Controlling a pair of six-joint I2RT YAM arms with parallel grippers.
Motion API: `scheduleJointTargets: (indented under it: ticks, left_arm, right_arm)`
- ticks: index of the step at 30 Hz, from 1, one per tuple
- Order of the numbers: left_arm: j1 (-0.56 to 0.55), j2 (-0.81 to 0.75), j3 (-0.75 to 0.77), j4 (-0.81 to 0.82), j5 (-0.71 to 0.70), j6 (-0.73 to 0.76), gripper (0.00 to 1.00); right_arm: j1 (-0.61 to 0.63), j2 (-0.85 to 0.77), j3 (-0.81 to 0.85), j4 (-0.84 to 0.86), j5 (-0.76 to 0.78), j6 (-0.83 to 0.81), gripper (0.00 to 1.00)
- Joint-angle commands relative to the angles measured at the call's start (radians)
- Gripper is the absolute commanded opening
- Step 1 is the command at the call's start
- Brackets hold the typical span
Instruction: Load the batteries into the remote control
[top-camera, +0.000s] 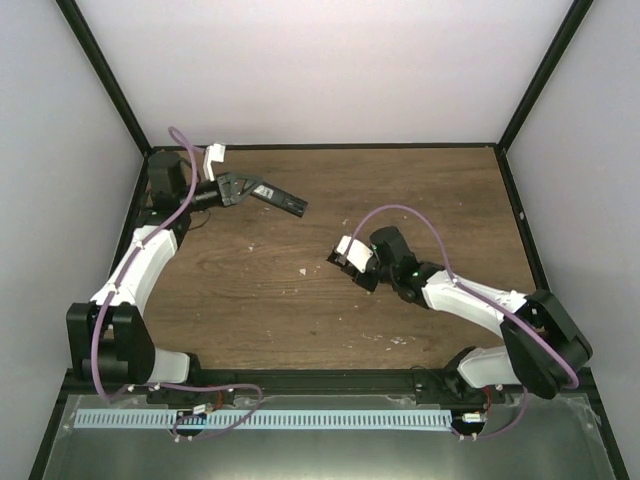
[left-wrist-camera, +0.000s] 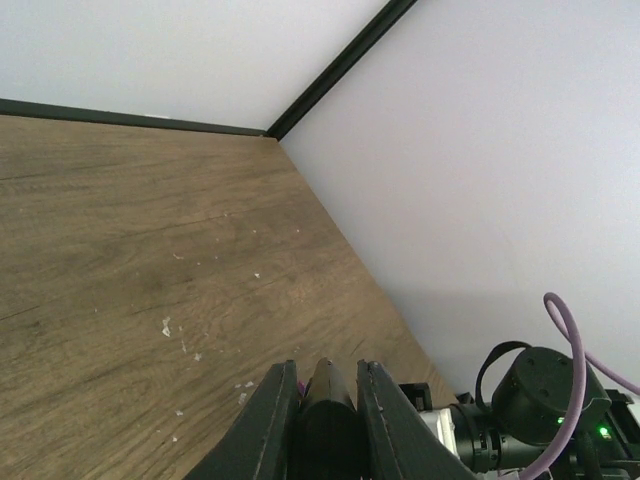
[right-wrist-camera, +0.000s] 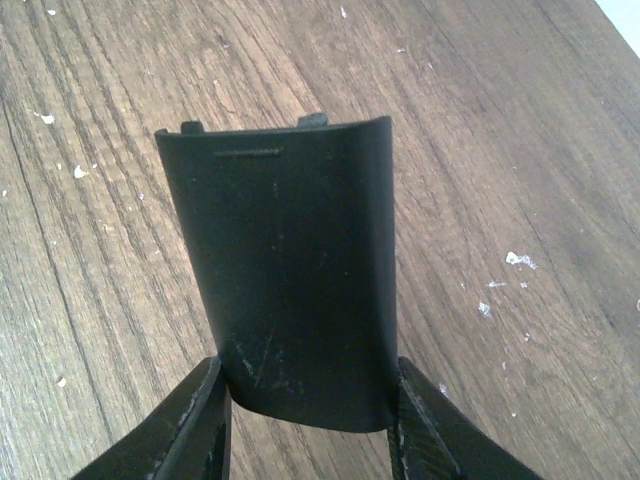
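Slim black remote control (top-camera: 285, 202) pinched in left end effector (top-camera: 243, 187); right end effector (right-wrist-camera: 305, 400) pinches scuffed curved black cover (right-wrist-camera: 285, 270)

Tabletop (top-camera: 260, 300): dark brown wood, grain running left to right in the overhead view. A black frame (top-camera: 320, 147) borders its far edge and both sides. Small white flecks (right-wrist-camera: 515, 259) lie scattered across the surface, visible in all three views.

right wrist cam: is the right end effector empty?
No, the right end effector grips a black cover panel by its lower end between both fingers, above the wooden table.
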Motion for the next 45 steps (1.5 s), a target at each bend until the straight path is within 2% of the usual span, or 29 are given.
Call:
scheduleJointTargets:
  ticks: [1,8,18,24,35,37,42,45]
  left_arm:
    - [0.007,-0.019,0.023,0.024,0.002,0.006,0.0]
    - [0.007,-0.016,0.019,0.024,0.01,0.004,0.0]
    - [0.008,-0.007,0.024,0.028,0.029,0.001,0.0]
    - [0.007,-0.005,0.028,0.028,0.043,0.004,0.0]
    - [0.008,-0.003,0.0,0.035,0.071,0.016,0.0]
    - [0.008,-0.003,0.0,0.034,0.073,0.017,0.0]
    - [0.007,-0.003,0.001,0.033,0.076,0.018,0.0]
    - [0.008,-0.003,-0.003,0.043,0.078,0.016,0.0]
  right_arm:
    - [-0.055,0.009,0.047,-0.042,0.004,0.041,0.34]
    - [-0.224,0.117,0.167,-0.171,0.023,0.155,0.33]
    - [-0.385,0.311,0.427,-0.509,0.028,0.308,0.29]
    - [-0.465,0.369,0.444,-0.534,-0.001,0.349,0.29]
    - [-0.471,0.448,0.437,-0.544,0.047,0.361,0.3]
    - [-0.471,0.453,0.436,-0.546,0.053,0.361,0.34]
    - [-0.471,0.424,0.416,-0.531,0.086,0.368,0.58]
    - [-0.471,0.38,0.409,-0.524,0.088,0.375,0.62]
